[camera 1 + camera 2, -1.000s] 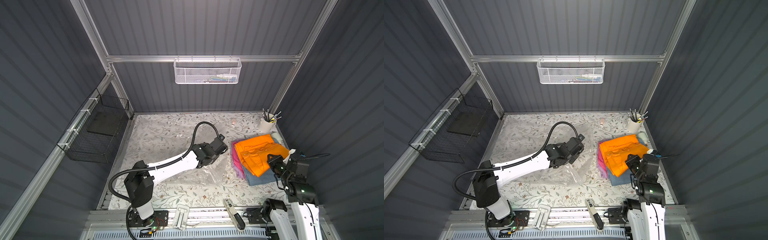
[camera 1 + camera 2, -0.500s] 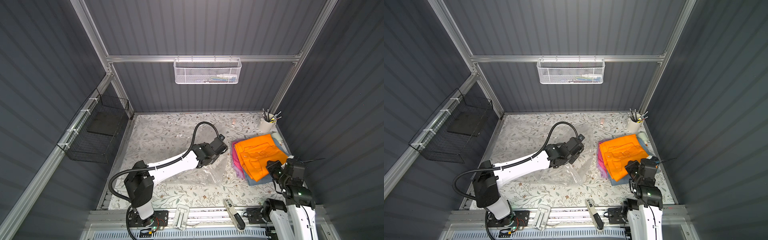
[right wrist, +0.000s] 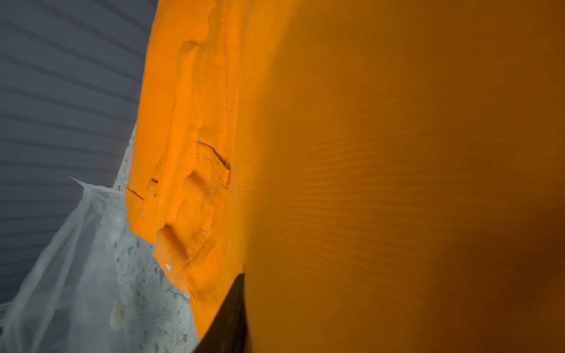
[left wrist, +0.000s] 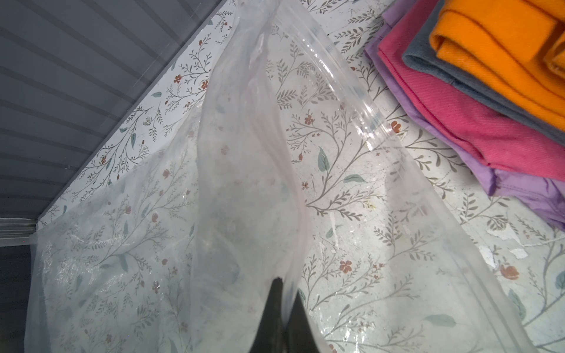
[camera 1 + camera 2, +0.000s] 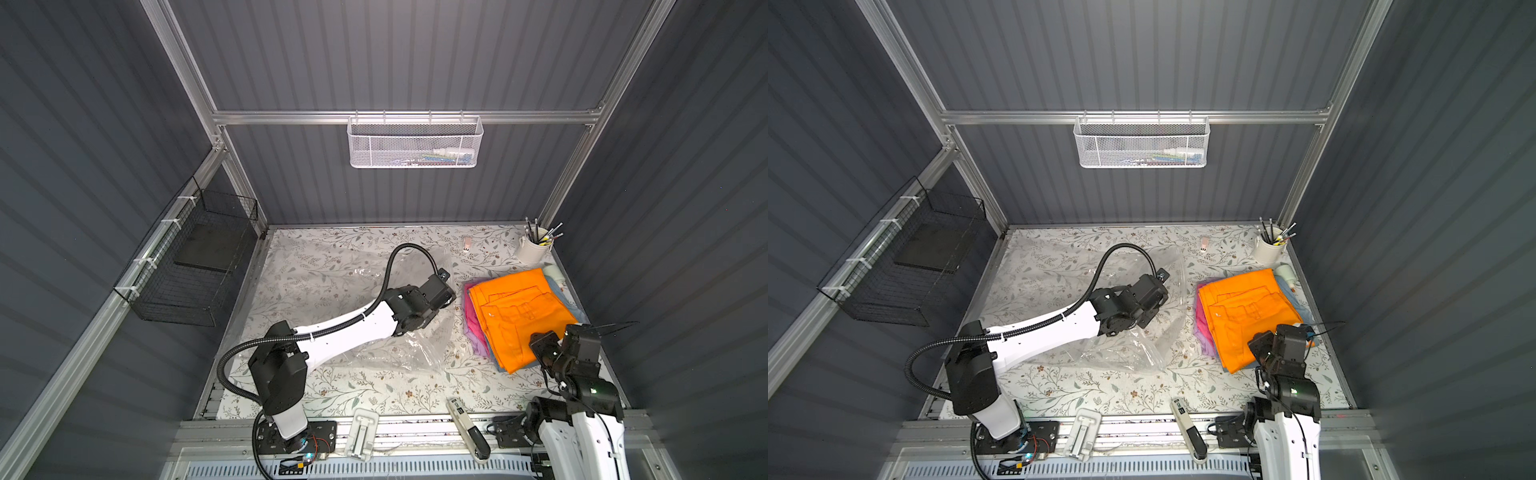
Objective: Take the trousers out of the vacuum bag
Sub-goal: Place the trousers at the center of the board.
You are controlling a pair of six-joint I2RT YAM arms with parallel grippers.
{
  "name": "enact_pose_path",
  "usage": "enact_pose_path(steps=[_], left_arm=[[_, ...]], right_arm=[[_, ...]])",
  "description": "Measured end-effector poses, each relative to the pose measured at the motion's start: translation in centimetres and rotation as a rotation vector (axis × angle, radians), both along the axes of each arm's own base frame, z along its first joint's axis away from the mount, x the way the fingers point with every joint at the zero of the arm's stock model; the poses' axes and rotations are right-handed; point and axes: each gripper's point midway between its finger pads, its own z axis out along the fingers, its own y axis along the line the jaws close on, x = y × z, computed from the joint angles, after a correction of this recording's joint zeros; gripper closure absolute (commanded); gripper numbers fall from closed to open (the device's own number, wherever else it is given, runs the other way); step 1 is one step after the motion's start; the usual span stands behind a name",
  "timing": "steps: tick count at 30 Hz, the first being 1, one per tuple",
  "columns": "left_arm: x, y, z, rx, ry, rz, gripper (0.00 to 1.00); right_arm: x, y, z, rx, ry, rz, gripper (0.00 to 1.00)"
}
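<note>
The trousers [image 5: 519,311] lie stacked by the worktop's [image 5: 374,395] right edge, just beside the vacuum bag [image 5: 419,345]. The left gripper [image 4: 286,290], closed tight, pinches the bag's film. The right gripper [image 5: 540,344] is at the near end of the orange trousers [image 3: 367,152]; I cannot tell how far open it is.

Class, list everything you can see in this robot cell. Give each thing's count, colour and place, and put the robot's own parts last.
vacuum bag: one, clear, middle of the table, under the left arm
trousers: four folded, orange over denim blue, pink and lilac, stacked on the table's right side
cup of pens: one, white, far right corner
mesh basket: one, white, on the back rail
wire basket: one, black, on the left wall
handheld tool: one, black and white, front edge
table: one, floral cover
left claw: one, black, shut on the vacuum bag's film
right claw: one, black, at the trousers' near edge, grip unclear
</note>
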Motion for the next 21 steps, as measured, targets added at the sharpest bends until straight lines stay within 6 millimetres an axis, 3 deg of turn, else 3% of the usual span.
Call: enact_pose_path(steps=[10,17,21], left_arm=[[0.0,0.0,0.0,0.000,0.000,0.000,1.00],[0.0,-0.2,-0.3,0.002,0.006,-0.003,1.00],[0.0,-0.3,-0.7,0.004,0.013,-0.006,1.00]], right_arm=[[-0.8,0.2,-1.1,0.019,0.062,-0.007,0.36],[-0.9,0.2,0.0,0.030,0.080,-0.009,0.03],[-0.8,0.2,1.0,0.039,0.096,-0.017,0.01]])
